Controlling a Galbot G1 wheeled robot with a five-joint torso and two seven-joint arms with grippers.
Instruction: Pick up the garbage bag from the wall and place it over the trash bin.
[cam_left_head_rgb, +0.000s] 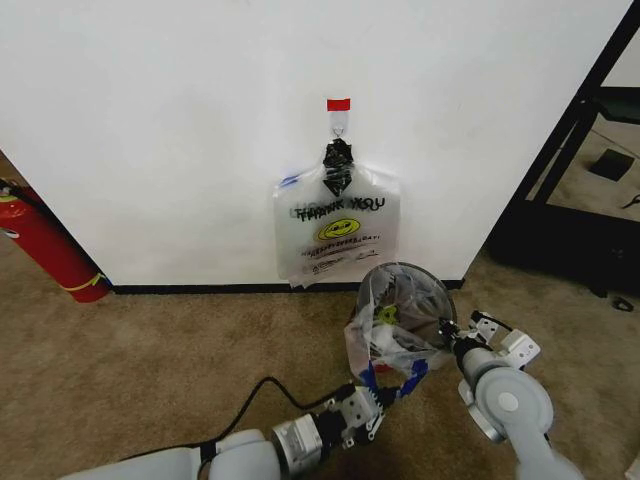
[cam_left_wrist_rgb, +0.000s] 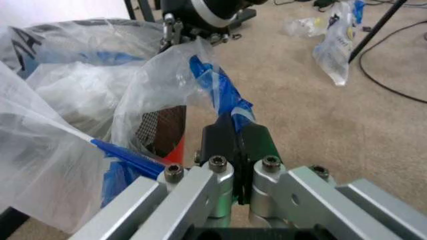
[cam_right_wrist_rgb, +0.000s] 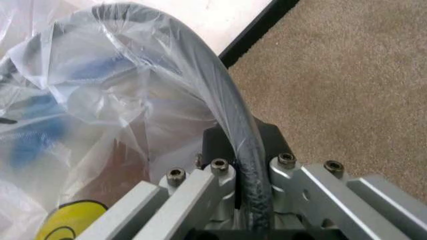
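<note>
Two grippers on garbage bag (cam_left_head_rgb: 385, 320), draped over trash bin (cam_left_head_rgb: 428, 298) nr wall (cam_left_head_rgb: 150, 120): left gripper (cam_left_wrist_rgb: 235, 137) fingers pinch blue handle; right gripper (cam_right_wrist_rgb: 241, 150) clamps bag-covered rim. Film thin, slippery, tears easily; hold by handles.

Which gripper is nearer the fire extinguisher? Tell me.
Left. The left gripper pinches the garbage bag on the side toward the fire extinguisher; the right gripper clamps the trash bin rim beyond it.
</note>
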